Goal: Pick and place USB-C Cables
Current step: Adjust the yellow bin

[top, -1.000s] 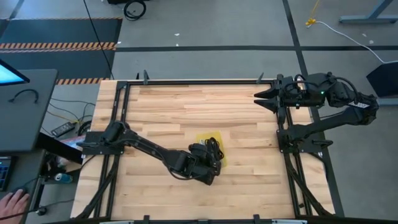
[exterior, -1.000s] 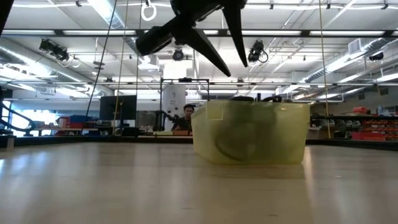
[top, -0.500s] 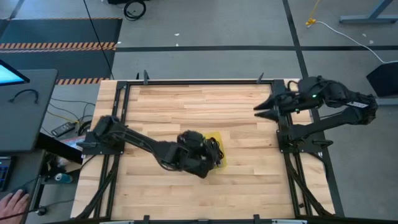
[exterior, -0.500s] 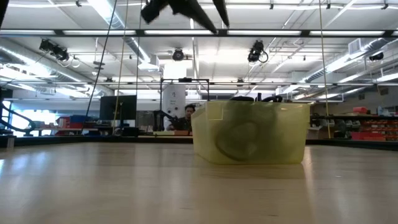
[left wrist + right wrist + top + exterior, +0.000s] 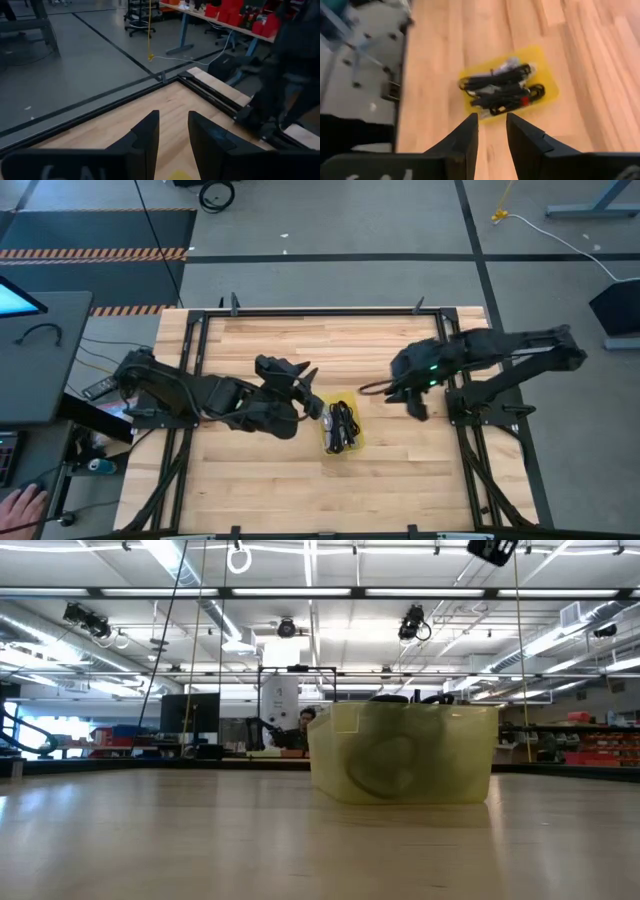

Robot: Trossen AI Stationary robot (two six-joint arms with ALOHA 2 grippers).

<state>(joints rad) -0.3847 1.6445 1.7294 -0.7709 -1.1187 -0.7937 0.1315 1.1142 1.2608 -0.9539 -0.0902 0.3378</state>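
We see bright, even light from long ceiling strips (image 5: 330, 592) that glare white in the low view. The wooden table (image 5: 300, 345) is evenly lit with only soft, faint shadows under the arms. The right wrist view is smeared with motion blur, and the yellow bin (image 5: 405, 753) looks hazy and translucent

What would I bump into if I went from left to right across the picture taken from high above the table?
The left arm's gripper → the yellow tub with the bundled cables in it → the right arm's gripper, then the table's black frame on the right side.
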